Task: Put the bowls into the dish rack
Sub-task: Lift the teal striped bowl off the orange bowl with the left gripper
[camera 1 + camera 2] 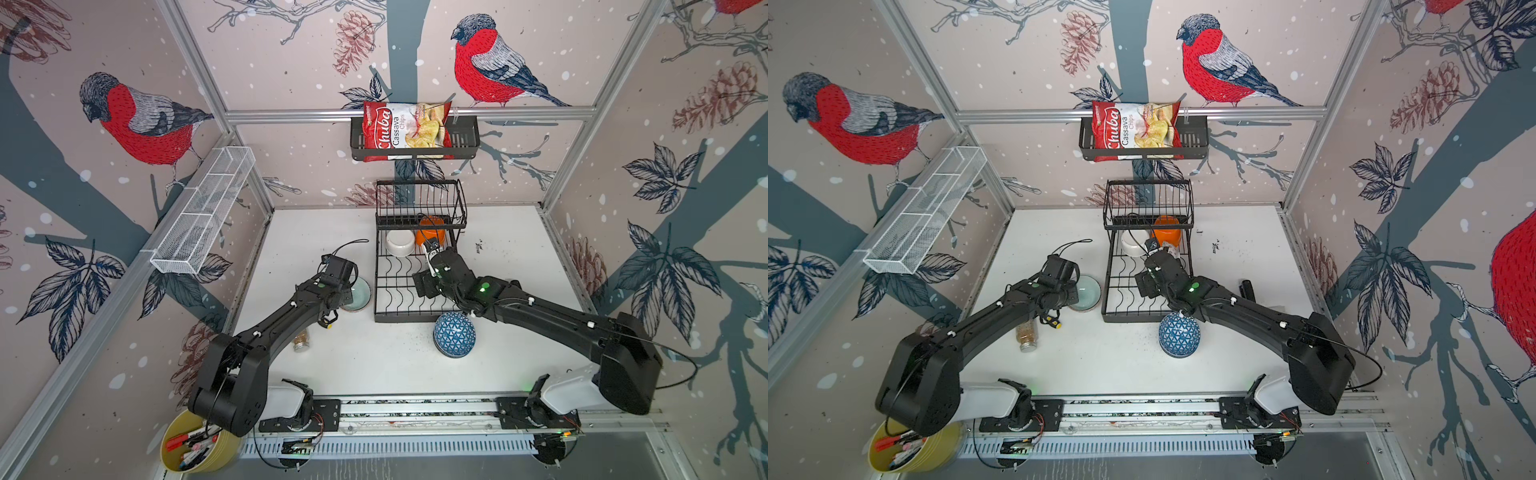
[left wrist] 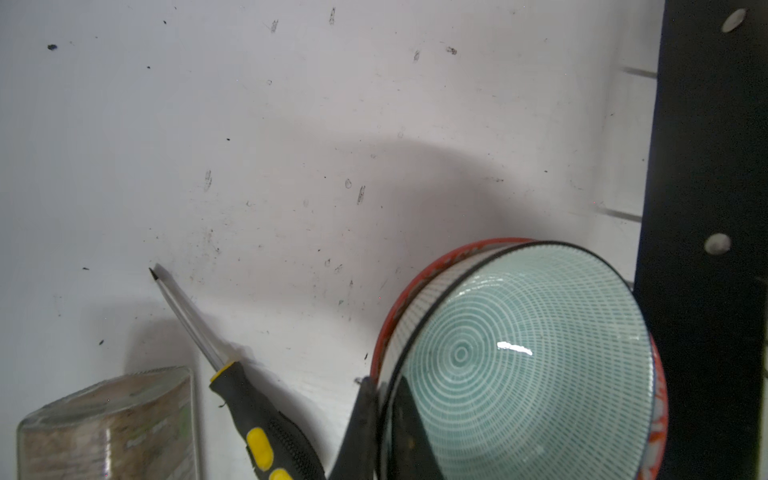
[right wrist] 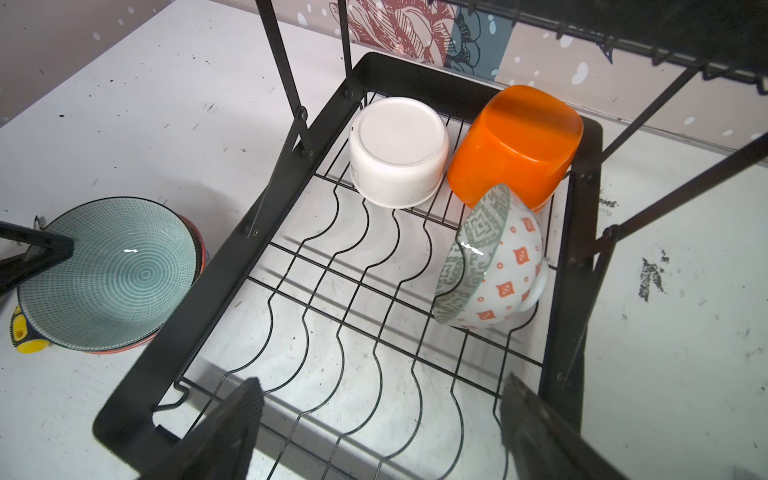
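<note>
The left hand (image 2: 384,409) is pinching shut on the rim of the teal bowl (image 2: 519,353), which is sitting just beside the dish rack (image 1: 399,319), apparently nested in a red-rimmed bowl (image 2: 419,278), so lifting straight up is looking wisest.

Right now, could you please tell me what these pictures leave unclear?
Left claw, shut on the green bowl: hidden under its own wrist in both top views.
Red-rimmed bowl: inside covered by the green bowl, all views.
Patterned bowl: mostly behind the right arm in both top views.
Jar: cut off by the left wrist view's edge.
</note>
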### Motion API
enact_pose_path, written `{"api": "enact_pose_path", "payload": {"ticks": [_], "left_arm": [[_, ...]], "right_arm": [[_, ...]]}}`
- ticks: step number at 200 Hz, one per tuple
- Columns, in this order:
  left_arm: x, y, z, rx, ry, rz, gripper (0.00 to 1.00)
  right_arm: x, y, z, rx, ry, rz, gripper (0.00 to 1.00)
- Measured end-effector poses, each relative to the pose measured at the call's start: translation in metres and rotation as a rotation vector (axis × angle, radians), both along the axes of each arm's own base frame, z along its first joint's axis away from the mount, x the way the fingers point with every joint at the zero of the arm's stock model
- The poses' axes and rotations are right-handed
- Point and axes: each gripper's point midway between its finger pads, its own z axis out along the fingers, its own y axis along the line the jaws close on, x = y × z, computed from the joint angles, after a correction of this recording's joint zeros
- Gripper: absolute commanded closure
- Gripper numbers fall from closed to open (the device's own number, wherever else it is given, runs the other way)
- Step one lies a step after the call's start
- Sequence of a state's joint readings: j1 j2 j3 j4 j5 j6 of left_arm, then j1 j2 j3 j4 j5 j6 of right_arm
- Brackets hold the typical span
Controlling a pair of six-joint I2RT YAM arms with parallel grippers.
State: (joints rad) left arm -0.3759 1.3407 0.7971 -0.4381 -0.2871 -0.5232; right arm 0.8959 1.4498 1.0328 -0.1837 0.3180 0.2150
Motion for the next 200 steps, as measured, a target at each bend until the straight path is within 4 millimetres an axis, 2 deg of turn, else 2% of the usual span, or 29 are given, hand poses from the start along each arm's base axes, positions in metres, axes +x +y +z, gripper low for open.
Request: {"api": "enact_pose_path", "payload": {"ticks": [37, 90, 126, 200], "left_arm": [[-0.003, 0.0, 0.009, -0.01, -0.015, -0.009, 1.0], [-0.008, -0.01, 0.033, -0.085, -0.084, -0.06, 1.0], [-0.014, -0.015, 0.052, -0.141, -0.149, -0.093, 1.0], [-0.024, -0.053, 0.081, -0.272, -0.259, -0.226, 1.0]], "right_arm": [[0.0, 0.002, -0.001, 0.0, 0.003, 0.004, 0.1], [-0.002, 0.013, 0.004, 0.006, -0.002, 0.025, 0.1], [-0.008, 0.031, 0.01, 0.02, -0.006, 0.064, 0.11], [-0.029, 0.076, 0.03, 0.098, 0.014, 0.177, 0.13]]}}
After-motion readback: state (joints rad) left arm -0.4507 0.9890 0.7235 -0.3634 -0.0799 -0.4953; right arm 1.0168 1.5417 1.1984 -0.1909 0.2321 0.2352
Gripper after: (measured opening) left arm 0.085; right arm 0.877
